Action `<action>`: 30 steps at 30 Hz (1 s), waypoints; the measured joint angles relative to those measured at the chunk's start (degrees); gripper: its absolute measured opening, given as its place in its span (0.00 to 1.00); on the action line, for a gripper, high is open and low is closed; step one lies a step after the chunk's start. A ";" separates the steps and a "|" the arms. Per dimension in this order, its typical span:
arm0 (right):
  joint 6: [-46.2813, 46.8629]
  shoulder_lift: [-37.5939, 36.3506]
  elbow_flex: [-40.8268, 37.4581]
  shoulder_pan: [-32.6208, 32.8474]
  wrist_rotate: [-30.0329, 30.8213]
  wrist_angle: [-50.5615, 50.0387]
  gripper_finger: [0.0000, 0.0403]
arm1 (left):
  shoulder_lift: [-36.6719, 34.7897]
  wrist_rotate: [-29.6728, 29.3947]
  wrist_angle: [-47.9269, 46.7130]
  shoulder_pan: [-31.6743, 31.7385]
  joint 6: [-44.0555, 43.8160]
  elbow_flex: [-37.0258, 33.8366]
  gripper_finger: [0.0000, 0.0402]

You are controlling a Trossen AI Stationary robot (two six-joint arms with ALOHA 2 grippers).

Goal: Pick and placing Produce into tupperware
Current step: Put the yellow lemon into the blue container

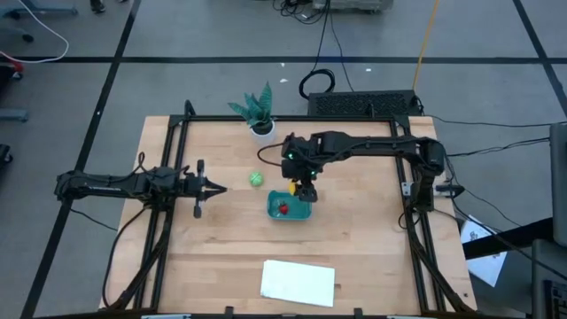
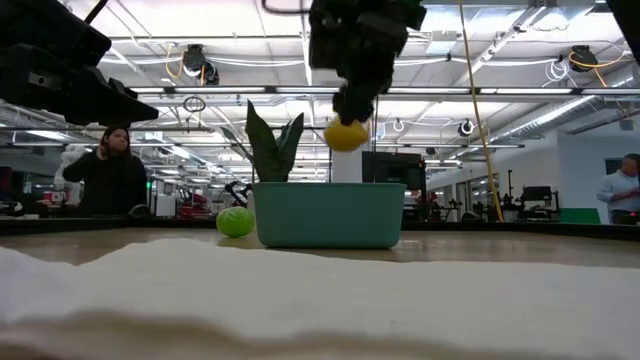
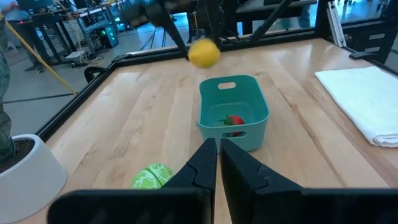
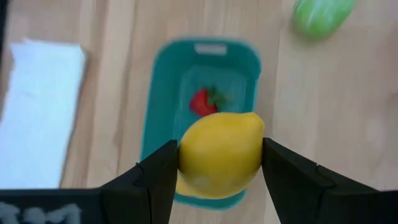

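Observation:
The teal tupperware [image 1: 290,208] stands on the table's middle, with the red strawberry piece [image 4: 202,101] lying inside it. The round green piece [image 1: 256,179] rests on the wood just left of the tupperware, also seen as the green piece [image 2: 235,221]. My right gripper [image 4: 219,149] hangs over the tupperware [image 4: 202,112], shut on the yellow lemon piece [image 2: 346,134]. My left gripper [image 3: 217,163] waits shut over the table's left part, left of the green piece [image 3: 151,176], pointing at the tupperware [image 3: 233,112]. My right gripper holds the lemon piece [image 4: 219,163] pinched between its two fingers [image 4: 163,167], one on each opposite side of its body. The fingers come from above, pointing down. The lemon is lifted clear and hangs well above the tupperware's rim [image 2: 328,186].
A potted green plant [image 1: 258,110] in a white pot stands at the table's far edge, behind the green piece. A flat white sheet [image 1: 299,282] lies near the table's near edge. People [image 2: 108,170] show in the room beyond the table. Bare wood lies right of the tupperware.

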 joint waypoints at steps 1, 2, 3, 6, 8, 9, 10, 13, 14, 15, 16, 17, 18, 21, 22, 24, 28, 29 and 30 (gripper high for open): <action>-0.13 0.92 -0.05 0.00 -0.13 -0.32 0.49 | 0.01 0.00 0.00 -0.01 -0.01 0.00 0.06; -0.51 1.84 -0.05 0.00 -0.88 -0.19 0.49 | 0.00 0.00 0.00 0.01 -0.02 0.00 0.06; -0.91 2.61 -0.05 -0.02 -1.95 -0.15 0.49 | 0.01 0.01 0.00 -0.01 0.00 0.00 0.06; -1.61 4.88 -0.05 -0.26 -3.04 -0.57 0.49 | 0.00 0.00 -0.05 -0.01 0.02 0.00 0.06; -2.31 5.77 -0.05 -0.36 -3.16 -0.66 0.49 | 0.00 0.01 -0.05 -0.01 0.00 0.00 0.06; -2.73 6.08 -0.05 -0.39 -3.24 -0.57 0.49 | 0.00 0.01 -0.07 0.00 0.00 0.02 0.06; -3.25 6.15 -0.05 -0.39 -3.63 -0.42 0.49 | 0.00 0.00 -0.18 0.00 0.01 0.02 0.06; -4.99 6.11 -0.05 -0.44 -4.64 0.13 0.49 | 0.02 0.00 -0.54 0.01 0.11 0.02 0.06; -5.37 6.11 -0.05 -0.43 -4.81 0.49 0.49 | 0.00 0.00 -0.65 -0.01 0.14 0.02 0.06; -5.53 6.12 -0.05 -0.43 -4.92 0.70 0.49 | 0.02 0.02 -0.80 0.01 0.22 0.02 0.06; -5.54 6.13 -0.05 -0.49 -4.96 0.73 0.49 | 0.00 0.00 -1.01 0.00 0.31 0.02 0.06; -5.54 6.13 -0.05 -0.61 -5.17 0.71 0.49 | 0.02 0.00 -1.14 0.01 0.33 0.02 0.06; -5.54 6.13 -0.05 -0.74 -5.73 0.76 0.49 | 0.01 0.00 -1.22 0.00 0.37 0.02 0.06; -5.57 6.13 -0.03 -0.94 -5.92 0.92 0.49 | 0.00 0.00 -1.27 0.00 0.37 0.02 0.06; -5.57 6.13 -0.05 -0.94 -5.85 1.21 0.49 | 0.01 0.00 -1.27 0.00 0.37 0.02 0.06; -5.57 6.13 -0.04 -0.88 -5.87 2.16 0.49 | 0.01 0.01 -1.27 0.01 0.37 0.02 0.06; -5.48 6.13 -0.03 -0.55 -5.86 3.11 0.49 | 0.01 0.02 -1.25 0.00 0.37 0.02 0.06; -5.45 6.13 -0.04 -0.42 -5.86 3.05 0.49 | 0.00 0.02 -1.25 -0.01 0.37 0.02 0.06; -5.39 6.13 -0.30 -0.22 -5.86 3.49 0.49 | 0.00 0.02 -1.25 -0.01 0.37 0.02 0.06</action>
